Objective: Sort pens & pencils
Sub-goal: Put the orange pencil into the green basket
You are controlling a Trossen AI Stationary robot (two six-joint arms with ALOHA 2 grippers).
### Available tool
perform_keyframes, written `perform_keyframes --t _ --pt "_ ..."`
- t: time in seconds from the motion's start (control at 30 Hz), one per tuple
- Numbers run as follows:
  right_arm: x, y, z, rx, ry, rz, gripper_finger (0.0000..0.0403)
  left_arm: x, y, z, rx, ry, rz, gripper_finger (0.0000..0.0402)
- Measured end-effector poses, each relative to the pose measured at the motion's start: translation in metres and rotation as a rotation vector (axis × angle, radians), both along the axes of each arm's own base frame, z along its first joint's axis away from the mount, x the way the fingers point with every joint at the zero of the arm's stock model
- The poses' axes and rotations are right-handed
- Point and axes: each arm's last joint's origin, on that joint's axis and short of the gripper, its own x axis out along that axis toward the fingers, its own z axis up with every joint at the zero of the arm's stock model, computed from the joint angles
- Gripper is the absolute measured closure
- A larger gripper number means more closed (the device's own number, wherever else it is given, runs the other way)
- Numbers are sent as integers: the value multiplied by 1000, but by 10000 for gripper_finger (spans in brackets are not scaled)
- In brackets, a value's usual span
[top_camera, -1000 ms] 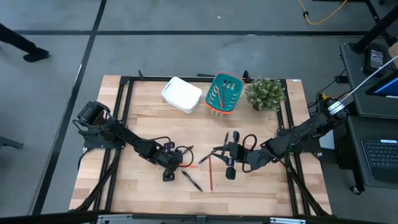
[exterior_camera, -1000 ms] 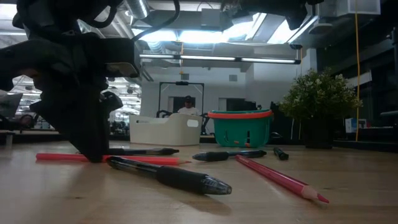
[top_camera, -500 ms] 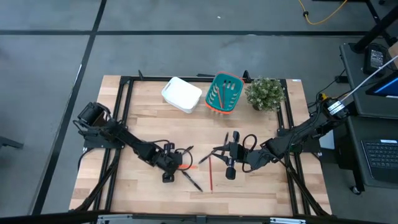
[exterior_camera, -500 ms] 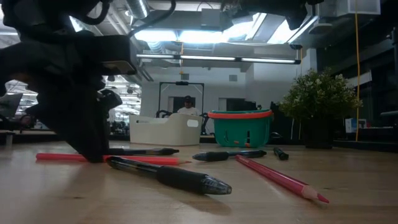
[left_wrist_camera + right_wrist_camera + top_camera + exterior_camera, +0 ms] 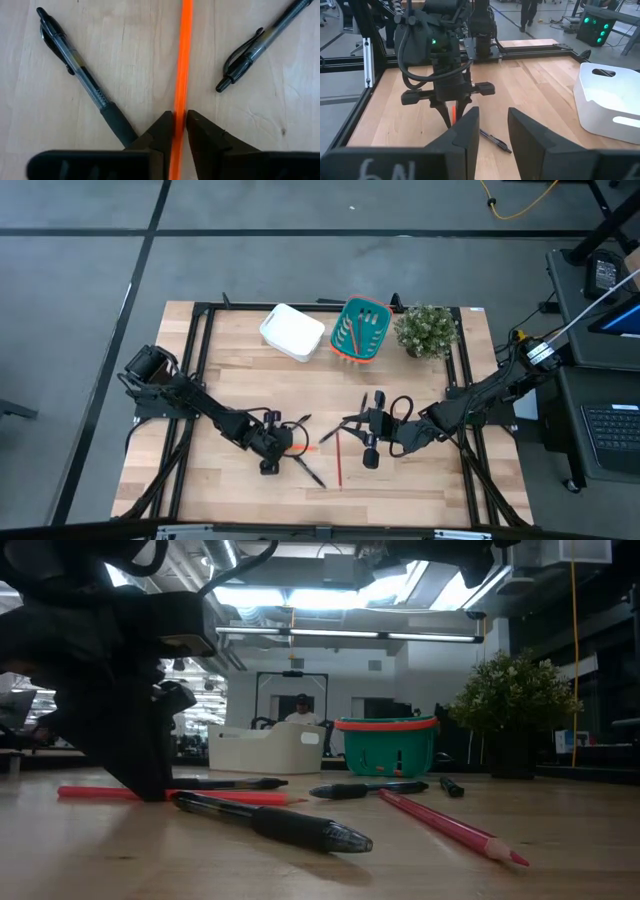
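Note:
My left gripper (image 5: 272,448) stands low over the table's near middle, shut on an orange pencil (image 5: 184,55) that lies flat on the wood (image 5: 225,797). Black pens lie on either side of it (image 5: 75,67) (image 5: 255,45). Another pen (image 5: 308,471) and a red pencil (image 5: 339,459) lie nearby, each flat on the table. My right gripper (image 5: 492,122) hovers open right of centre (image 5: 366,432), facing the left gripper and holding nothing. My left gripper pinches the orange pencil's shaft (image 5: 180,107) between its two fingertips (image 5: 166,122). The fingers come from above, pointing down, and stand across the pencil. The pencil lies along the table, level, reaching out past the fingers on both sides (image 5: 90,792).
A white bin (image 5: 293,332), a teal basket (image 5: 360,330) with sticks in it and a potted plant (image 5: 427,330) stand along the far edge. Two more pens (image 5: 330,435) (image 5: 363,405) lie near the right gripper. A black frame (image 5: 200,360) borders the table.
My left gripper's body has shifted very slightly over the orange pencil while its fingertips stay at the pencil. Nothing on the table has moved.

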Motion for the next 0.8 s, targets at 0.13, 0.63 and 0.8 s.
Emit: perform_keyframes --t 0.13,0.63,0.8 --pt "0 0 0 0 0 0 298 0 0 0 -5 0 -2 376" --pt "0 0 0 -1 0 1 298 0 0 1 15 -13 -18 387" --pt "0 0 0 -2 0 1 298 1 -1 8 29 -30 -70 387"
